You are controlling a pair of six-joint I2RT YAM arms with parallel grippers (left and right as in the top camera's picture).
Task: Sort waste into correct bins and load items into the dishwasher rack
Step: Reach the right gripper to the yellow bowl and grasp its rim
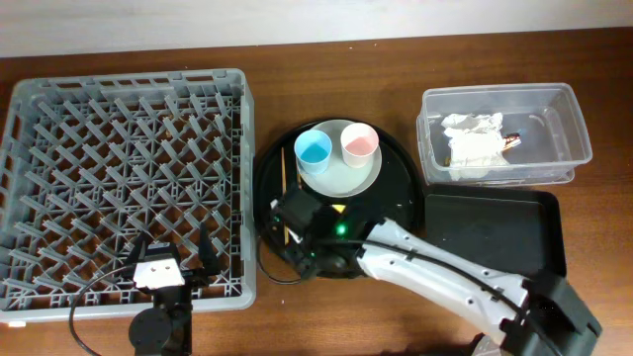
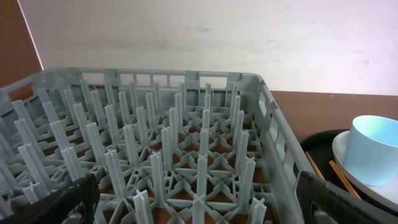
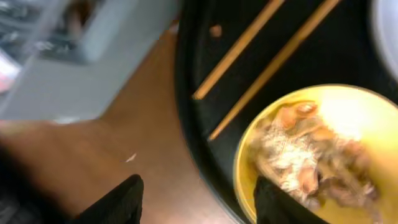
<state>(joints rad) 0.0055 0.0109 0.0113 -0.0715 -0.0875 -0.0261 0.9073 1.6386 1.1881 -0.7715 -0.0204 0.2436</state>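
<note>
The grey dishwasher rack [image 1: 129,79] fills the left; it also fills the left wrist view [image 2: 186,78]. My left gripper [image 1: 170,247] is open and empty over the rack's front edge [image 2: 199,208]. On the round black tray [image 1: 396,168] sit the pale plate [image 1: 341,176] with the blue cup [image 1: 313,148] and the pink cup [image 1: 359,143], and two chopsticks [image 1: 282,188]. My right gripper [image 1: 297,242] is open, straddling the left rim of the yellow bowl [image 3: 311,155], which holds food scraps. The chopsticks [image 3: 249,50] lie beyond it.
The clear tub [image 1: 569,129] at the back right holds the white napkin [image 1: 473,143] and a small wrapper [image 1: 511,140]. The shallow black rectangular tray [image 1: 495,232] lies in front of it. My right arm crosses the table from the lower right.
</note>
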